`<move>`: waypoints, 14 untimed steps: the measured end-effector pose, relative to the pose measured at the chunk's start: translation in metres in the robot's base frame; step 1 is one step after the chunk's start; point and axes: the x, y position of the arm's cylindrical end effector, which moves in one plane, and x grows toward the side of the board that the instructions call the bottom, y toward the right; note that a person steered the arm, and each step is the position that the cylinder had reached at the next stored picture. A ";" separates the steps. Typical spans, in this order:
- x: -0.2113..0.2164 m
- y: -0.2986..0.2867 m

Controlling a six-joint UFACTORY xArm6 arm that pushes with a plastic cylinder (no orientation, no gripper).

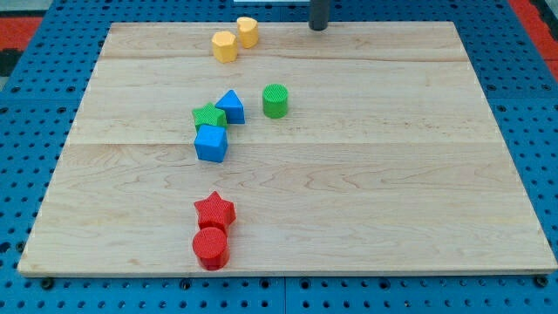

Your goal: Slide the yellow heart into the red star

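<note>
Two yellow blocks sit close together near the board's top edge. The upper right one looks like the yellow heart, and the lower left one looks like a hexagon. The red star lies near the view's bottom, left of centre, touching a red cylinder just below it. My tip is at the view's top edge, to the right of the yellow heart and apart from it. It is far above the red star.
A cluster sits between the yellow blocks and the red star: a green star, a blue triangle and a blue cube. A green cylinder stands a little to their right. The wooden board lies on a blue pegboard.
</note>
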 end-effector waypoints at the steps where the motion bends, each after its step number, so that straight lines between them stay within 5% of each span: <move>1: 0.008 -0.103; 3: 0.059 -0.182; 4: 0.056 -0.138; 5: -0.002 -0.152; 6: 0.033 -0.240; 8: 0.206 -0.285; 9: 0.184 -0.314; 10: 0.201 -0.257; 11: 0.289 -0.246; 12: 0.331 -0.255; 13: 0.282 -0.332; 14: 0.227 -0.307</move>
